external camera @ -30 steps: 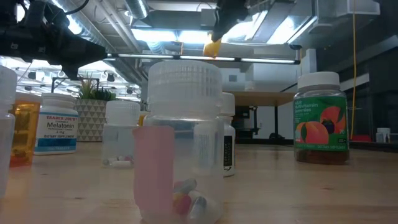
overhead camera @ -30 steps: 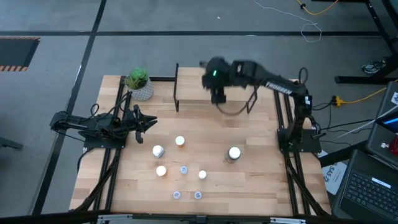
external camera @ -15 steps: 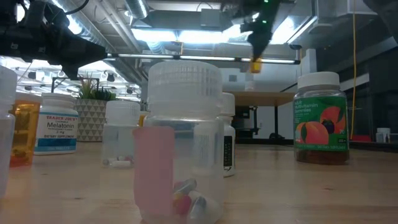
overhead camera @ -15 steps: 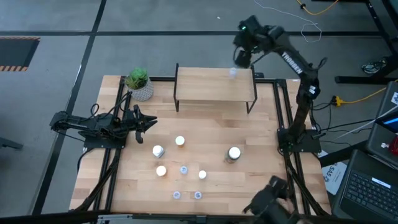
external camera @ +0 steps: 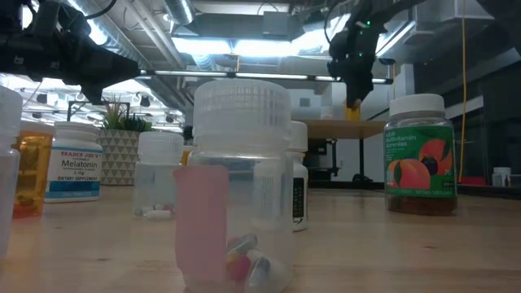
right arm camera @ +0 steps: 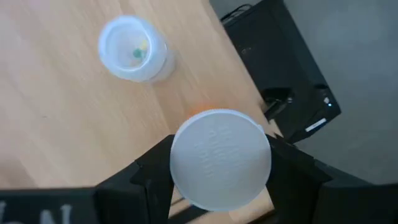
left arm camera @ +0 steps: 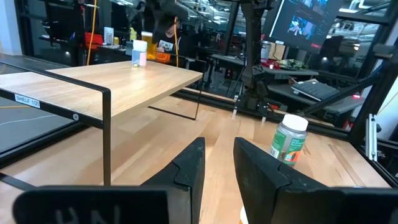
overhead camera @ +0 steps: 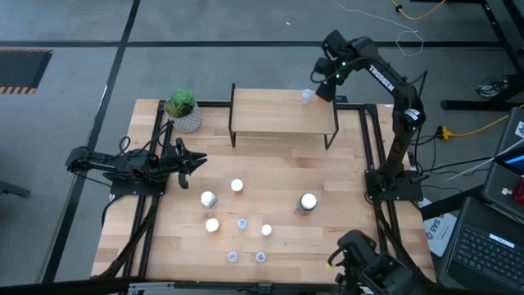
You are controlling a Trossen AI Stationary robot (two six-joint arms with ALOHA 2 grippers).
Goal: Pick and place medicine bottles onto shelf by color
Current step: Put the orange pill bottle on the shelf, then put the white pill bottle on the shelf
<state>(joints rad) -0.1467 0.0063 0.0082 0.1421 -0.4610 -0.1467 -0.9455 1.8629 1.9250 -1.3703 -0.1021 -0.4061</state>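
My right gripper [overhead camera: 329, 80] is over the far right corner of the shelf [overhead camera: 278, 111], shut on an orange bottle with a white cap [right arm camera: 221, 158]. The bottle's orange body [external camera: 353, 112] shows just above the shelf top [external camera: 326, 127] in the low view. A small clear bottle [overhead camera: 307, 96] stands on the shelf beside it and also shows in the right wrist view [right arm camera: 134, 50]. My left gripper [overhead camera: 196, 161] is open and empty at the table's left. Several bottles [overhead camera: 237, 186] stand on the table, with a larger greenish one [overhead camera: 308, 201] toward the right. My right gripper pinches the orange bottle between its two fingers [right arm camera: 149, 171], one on either side at the white cap [right arm camera: 186, 155]. The fingers come from above, pointing down. The bottle hangs upright below them. I cannot tell whether its base touches the shelf top.
A green plant in a white pot [overhead camera: 183, 111] stands at the far left next to the shelf. The shelf top is bare left of the clear bottle. A dark shape [overhead camera: 364, 266] shows at the table's near right edge.
My right gripper has carried the orange bottle from over the shelf's middle toward the table's right and far edge. It has then come down over the shelf's far right corner. The bottle has turned from tilted to upright and sits lower now, close to the shelf top.
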